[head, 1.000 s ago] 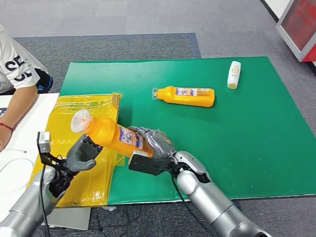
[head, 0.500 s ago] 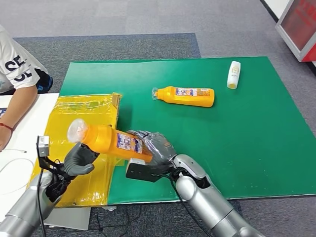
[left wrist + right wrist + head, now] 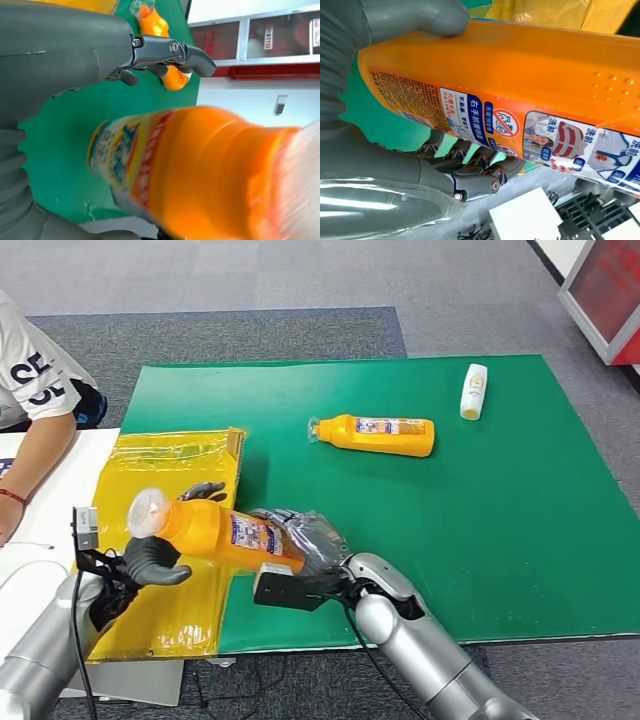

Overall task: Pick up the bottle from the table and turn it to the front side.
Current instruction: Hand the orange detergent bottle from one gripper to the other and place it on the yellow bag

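— Gripping what w/ the right hand point(image 3: 306, 540)?
— Base of the orange bottle point(image 3: 219, 530), lifted off the green mat point(image 3: 453, 540) near its front-left corner, cap end over the yellow bag point(image 3: 181, 455).
— Left hand point(image 3: 155, 560)?
— Fingers spread around the neck; couldn't tell if touching.

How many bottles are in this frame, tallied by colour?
Orange plastic bottles: 2, one held in the right hand at, one lying on the green mat
Small white plastic bottle: 1, lying near the mat's far right corner
Total: 3
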Controlling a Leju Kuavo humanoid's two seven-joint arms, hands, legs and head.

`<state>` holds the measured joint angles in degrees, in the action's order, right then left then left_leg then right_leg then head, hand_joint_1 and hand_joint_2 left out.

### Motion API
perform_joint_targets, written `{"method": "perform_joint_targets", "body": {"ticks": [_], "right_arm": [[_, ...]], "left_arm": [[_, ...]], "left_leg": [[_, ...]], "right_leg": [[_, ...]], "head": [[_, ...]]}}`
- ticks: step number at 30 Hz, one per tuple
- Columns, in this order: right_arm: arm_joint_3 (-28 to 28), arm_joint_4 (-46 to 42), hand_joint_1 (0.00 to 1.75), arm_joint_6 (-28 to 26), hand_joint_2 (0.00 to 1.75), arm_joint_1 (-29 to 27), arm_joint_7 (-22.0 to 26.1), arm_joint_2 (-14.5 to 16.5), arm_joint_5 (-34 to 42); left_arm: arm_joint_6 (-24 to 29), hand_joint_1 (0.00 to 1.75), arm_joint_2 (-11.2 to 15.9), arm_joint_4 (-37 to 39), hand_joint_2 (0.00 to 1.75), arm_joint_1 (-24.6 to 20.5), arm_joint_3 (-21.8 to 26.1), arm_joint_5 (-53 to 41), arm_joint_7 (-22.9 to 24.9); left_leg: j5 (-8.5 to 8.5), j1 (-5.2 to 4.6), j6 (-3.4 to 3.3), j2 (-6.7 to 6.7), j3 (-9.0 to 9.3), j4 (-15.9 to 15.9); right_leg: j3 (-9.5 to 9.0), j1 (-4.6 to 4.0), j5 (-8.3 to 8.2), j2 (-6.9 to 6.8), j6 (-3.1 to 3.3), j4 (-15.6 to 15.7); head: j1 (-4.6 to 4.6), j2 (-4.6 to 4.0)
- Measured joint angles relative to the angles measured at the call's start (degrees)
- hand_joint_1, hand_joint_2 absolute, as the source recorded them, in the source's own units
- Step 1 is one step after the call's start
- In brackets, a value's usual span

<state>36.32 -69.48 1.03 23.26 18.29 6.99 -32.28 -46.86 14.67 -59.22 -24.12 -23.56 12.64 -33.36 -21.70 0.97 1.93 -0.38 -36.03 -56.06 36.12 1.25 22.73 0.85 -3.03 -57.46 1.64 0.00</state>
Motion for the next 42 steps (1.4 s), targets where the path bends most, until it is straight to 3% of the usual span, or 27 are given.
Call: {"method": "perform_joint_targets", "body": {"ticks": [10, 24, 42], "right_arm": [[2.3, 2.0, 1.75, 0.4, 1.75, 2.0, 0.0, 0.0, 0.3], [3.3, 3.3, 1.75, 0.5, 1.75, 3.5, -1.0, 0.1, 0.5], [5.8, 6.8, 1.75, -3.2, 1.75, 5.4, -6.4, 1.2, -7.6]], "left_arm": [[0.0, 0.0, 0.1, 2.5, 1.75, -4.5, -3.3, -1.3, -0.5], [-1.2, 0.0, -1.2, 4.0, 1.75, -5.2, -5.9, 0.3, -0.9], [-1.1, 0.0, -2.0, 5.2, 1.75, -6.6, -8.3, 2.0, 0.8]], "left_leg": [[0.0, 0.0, 0.01, 0.0, 0.0, 0.0], [0.01, 0.0, 0.01, 0.0, -0.01, 0.0], [0.01, 0.0, 0.01, 0.0, -0.02, 0.0]], "right_leg": [[0.01, 0.0, 0.0, 0.01, 0.0, 0.0], [0.02, 0.0, 0.0, 0.0, 0.0, 0.0], [0.01, 0.0, 0.0, 0.0, 0.0, 0.0]], "head": [[0.01, 0.0], [-0.01, 0.0], [0.0, 0.0]]}}
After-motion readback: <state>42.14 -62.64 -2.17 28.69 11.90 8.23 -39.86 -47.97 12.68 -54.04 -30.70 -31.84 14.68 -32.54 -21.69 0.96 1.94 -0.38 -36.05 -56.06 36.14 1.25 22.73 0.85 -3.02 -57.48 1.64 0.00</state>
